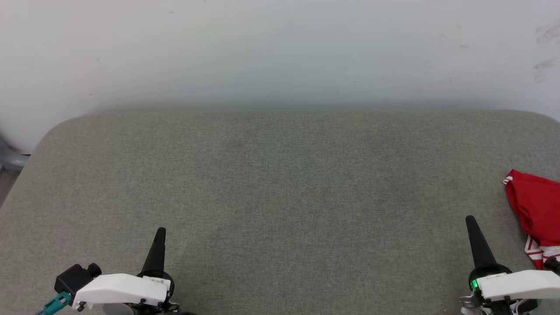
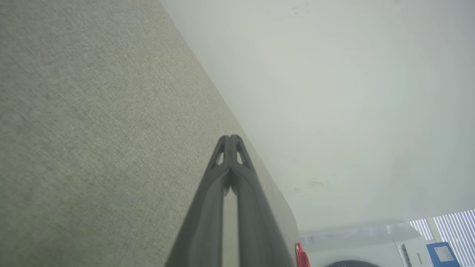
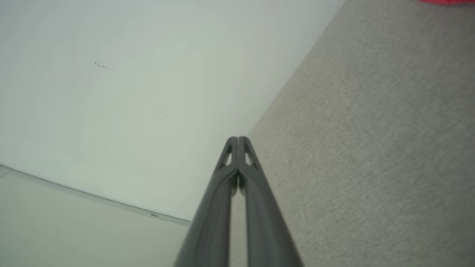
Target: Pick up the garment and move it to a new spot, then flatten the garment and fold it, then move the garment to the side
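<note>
Garment [image 1: 536,210] at table's [image 1: 280,183] right edge.

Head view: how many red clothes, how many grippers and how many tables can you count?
Red garment: 1
Grippers: 2 (left gripper, right gripper)
Grey table: 1
Total: 4

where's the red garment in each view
Head view: red garment at the right edge, beside the right gripper.
Left wrist view: a sliver of it at the bottom edge, right of the left gripper.
Right wrist view: a strip at the top right corner.
Shared landmark: grey fabric tabletop meeting the white wall.
</note>
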